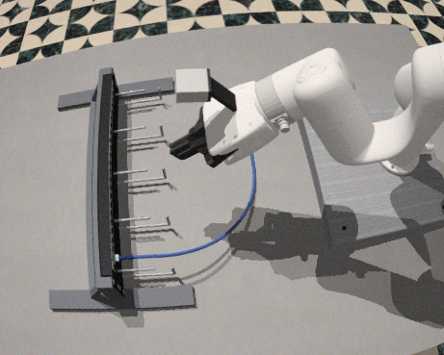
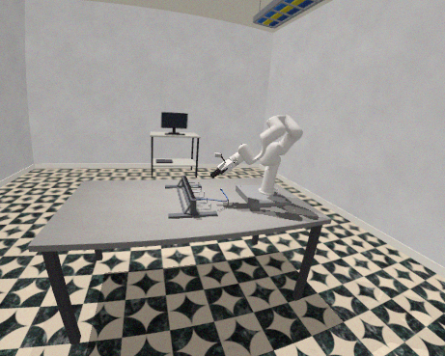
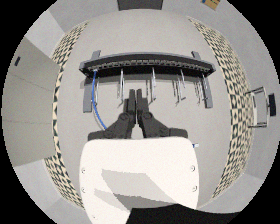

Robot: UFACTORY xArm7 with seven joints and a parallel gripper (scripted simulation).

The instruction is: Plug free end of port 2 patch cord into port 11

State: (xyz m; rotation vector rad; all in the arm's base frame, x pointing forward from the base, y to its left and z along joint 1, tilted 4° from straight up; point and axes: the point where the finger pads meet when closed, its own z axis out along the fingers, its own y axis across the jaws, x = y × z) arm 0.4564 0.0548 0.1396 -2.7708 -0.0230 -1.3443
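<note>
The rack (image 1: pixel 102 168) (image 2: pixel 186 195) (image 3: pixel 145 56) stands upright on its two feet. The blue patch cord (image 1: pixel 177 254) (image 2: pixel 211 199) (image 3: pixel 93 95) runs from a plug (image 1: pixel 117 258) (image 3: pixel 95 71) seated near one end of the rack and curves back to behind the gripper. Its free plug (image 3: pixel 195 145) shows in the wrist view, just right of the gripper's housing; in the top view the arm hides it. My gripper (image 1: pixel 177 148) (image 2: pixel 213 174) (image 3: pixel 136 96) is shut and empty, above the table in front of the rack, its fingers pointing toward it. Port numbers are too small to read.
Several thin metal cable guides (image 1: pixel 150 179) (image 3: pixel 153 85) stick out from the rack's front, between it and the gripper. The rack's feet (image 1: pixel 165 297) (image 3: pixel 87 100) reach forward at both ends. The arm's base plate (image 1: pixel 370 207) lies behind the gripper.
</note>
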